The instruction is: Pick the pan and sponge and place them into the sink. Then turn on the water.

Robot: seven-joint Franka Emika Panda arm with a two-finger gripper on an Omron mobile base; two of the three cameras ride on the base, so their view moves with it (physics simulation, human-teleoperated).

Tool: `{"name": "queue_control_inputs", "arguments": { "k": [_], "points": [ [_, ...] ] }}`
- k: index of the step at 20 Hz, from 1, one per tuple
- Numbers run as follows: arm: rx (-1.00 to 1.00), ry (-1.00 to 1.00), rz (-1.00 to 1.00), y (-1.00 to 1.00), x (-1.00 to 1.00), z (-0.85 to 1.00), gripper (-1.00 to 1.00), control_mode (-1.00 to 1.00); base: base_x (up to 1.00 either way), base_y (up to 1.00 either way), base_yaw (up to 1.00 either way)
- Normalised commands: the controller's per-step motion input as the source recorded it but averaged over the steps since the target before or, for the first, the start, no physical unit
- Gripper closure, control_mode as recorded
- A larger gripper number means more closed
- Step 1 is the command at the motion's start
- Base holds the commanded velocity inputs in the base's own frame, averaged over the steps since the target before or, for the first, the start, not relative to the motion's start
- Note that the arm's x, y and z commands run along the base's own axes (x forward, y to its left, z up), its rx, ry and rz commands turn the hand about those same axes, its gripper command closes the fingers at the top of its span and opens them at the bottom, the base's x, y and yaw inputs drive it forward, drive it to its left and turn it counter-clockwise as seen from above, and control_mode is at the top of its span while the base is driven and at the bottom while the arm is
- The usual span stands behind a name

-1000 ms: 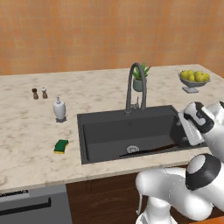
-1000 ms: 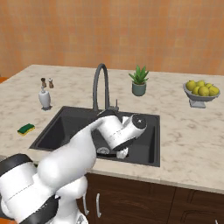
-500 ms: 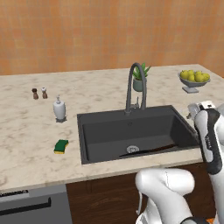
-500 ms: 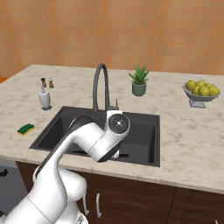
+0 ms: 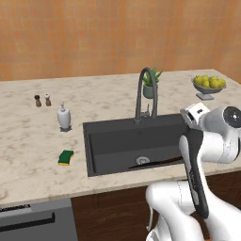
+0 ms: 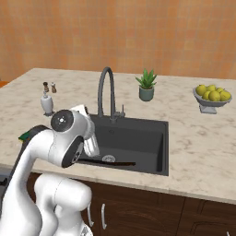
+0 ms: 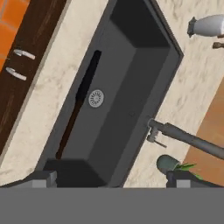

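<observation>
The black pan (image 7: 86, 80) stands on edge along the front wall of the dark grey sink (image 5: 117, 141), its long handle (image 5: 157, 163) running beside the round drain (image 7: 96, 98). On the counter left of the basin lies the yellow and green sponge (image 5: 66, 157). My gripper (image 7: 113, 176) hangs open and empty above the sink's right part, its white hand (image 5: 195, 113) well above the rim. The arched faucet (image 5: 144, 89) stands behind the basin, and no water runs from its spout.
A white soap dispenser (image 5: 64, 117) and two small shakers (image 5: 42, 100) stand left of the sink. A potted plant (image 6: 146, 85) sits behind the faucet and a bowl of lemons (image 6: 212, 95) at the far right. Dark cabinet doors (image 6: 138, 207) lie below the counter.
The arm has swung and lifted the hand out of the sink's right side to well above the rim. The pan stays in the basin and the sponge has not moved.
</observation>
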Motion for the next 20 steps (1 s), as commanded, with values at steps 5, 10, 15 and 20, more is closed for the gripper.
{"name": "queue_control_inputs", "arguments": {
  "k": [5,10,15,20],
  "points": [
    [-0.07,0.0,0.25,0.28,-0.59,0.41,-1.0,-1.0,0.0,0.0,0.0],
    [-0.18,0.0,0.37,0.61,-0.12,0.29,-1.0,-1.0,0.0,0.0,0.0],
    [-0.19,0.0,0.35,0.84,0.02,0.01,-1.0,-1.0,0.0,0.0,0.0],
    [-0.08,0.04,0.23,0.9,0.14,-0.03,-1.0,-1.0,0.0,0.0,0.0]
  ]
}}
